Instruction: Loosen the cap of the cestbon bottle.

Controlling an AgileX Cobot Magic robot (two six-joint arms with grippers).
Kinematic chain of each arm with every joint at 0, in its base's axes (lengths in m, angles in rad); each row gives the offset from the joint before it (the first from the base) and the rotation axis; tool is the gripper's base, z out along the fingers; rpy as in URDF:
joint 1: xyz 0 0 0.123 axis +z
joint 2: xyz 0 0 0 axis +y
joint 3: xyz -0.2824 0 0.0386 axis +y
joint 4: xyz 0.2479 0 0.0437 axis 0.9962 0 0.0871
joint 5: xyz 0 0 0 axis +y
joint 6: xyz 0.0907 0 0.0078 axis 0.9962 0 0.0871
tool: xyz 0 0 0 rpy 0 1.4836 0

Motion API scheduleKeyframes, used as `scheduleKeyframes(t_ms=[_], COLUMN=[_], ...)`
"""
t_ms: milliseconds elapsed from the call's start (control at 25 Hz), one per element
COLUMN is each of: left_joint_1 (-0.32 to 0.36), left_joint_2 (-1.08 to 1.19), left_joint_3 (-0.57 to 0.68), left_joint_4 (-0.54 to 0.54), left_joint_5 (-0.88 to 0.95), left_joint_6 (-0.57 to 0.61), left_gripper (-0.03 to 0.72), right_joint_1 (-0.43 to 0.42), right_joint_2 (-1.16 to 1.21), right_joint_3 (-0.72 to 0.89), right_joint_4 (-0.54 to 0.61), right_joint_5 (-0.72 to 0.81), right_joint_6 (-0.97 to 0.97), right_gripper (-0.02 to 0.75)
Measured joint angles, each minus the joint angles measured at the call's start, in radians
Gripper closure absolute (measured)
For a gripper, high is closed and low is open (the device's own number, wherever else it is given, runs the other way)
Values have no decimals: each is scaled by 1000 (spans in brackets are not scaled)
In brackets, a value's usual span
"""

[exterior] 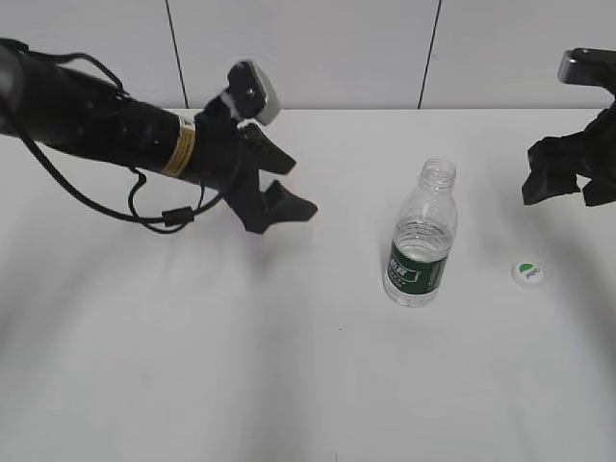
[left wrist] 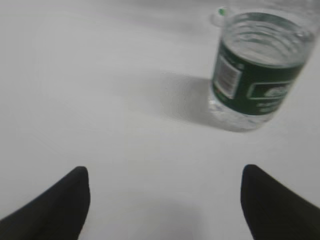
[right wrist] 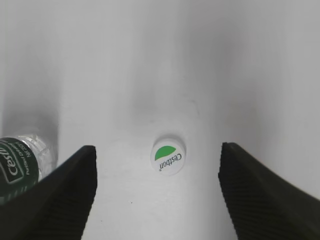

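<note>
The clear cestbon bottle (exterior: 420, 241) with a dark green label stands upright on the white table, its neck open with no cap on it. It shows in the left wrist view (left wrist: 257, 70) and at the left edge of the right wrist view (right wrist: 22, 157). The white cap (exterior: 526, 273) with a green mark lies flat on the table to the right of the bottle; it also shows in the right wrist view (right wrist: 168, 155). My left gripper (exterior: 284, 197) is open and empty, left of the bottle. My right gripper (exterior: 568, 173) is open and empty, above and behind the cap.
The white table (exterior: 289, 366) runs back to a pale panelled wall (exterior: 318, 48) with dark seams. The left arm's black body and cables stretch in from the left edge.
</note>
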Motion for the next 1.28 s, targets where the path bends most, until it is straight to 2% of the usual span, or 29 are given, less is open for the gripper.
scheduleKeyframes(t_ms=[240,440,520,600,680,800,880,1040,1200,1280], left_joint_1=[0,4,10,15,17,17,17,40,122,169], left_joint_2=[-127,-159,-160,-161,-161,-162,-163,-172,-190,-213], left_joint_3=[0,0,0,0,0,0,0,0,0,0], left_joint_4=[2,-135,-223,-370,-589,-902,-1051,-1246,-1476,-1553], left_joint_5=[400,881,1010,1096,1169,1271,1373,1561,1643,1669], left_joint_6=[-42,-46,-23,83,269,623,782,940,1061,1087], left_gripper=[185,188,188,188,188,188,188,188,188,188], right_joint_1=[0,0,0,0,0,0,0,0,-14,-32], right_joint_2=[-61,-98,-107,-113,-122,-137,-148,-155,-159,-165], right_joint_3=[0,0,0,0,0,0,-5,-33,-57,-63], right_joint_4=[0,0,0,0,0,-25,-71,-117,-162,-169], right_joint_5=[14,19,22,29,41,43,48,84,165,209], right_joint_6=[-1,-1,-1,-1,-1,-2,-3,-4,-5,-11], right_gripper=[154,154,154,154,154,154,154,154,154,154])
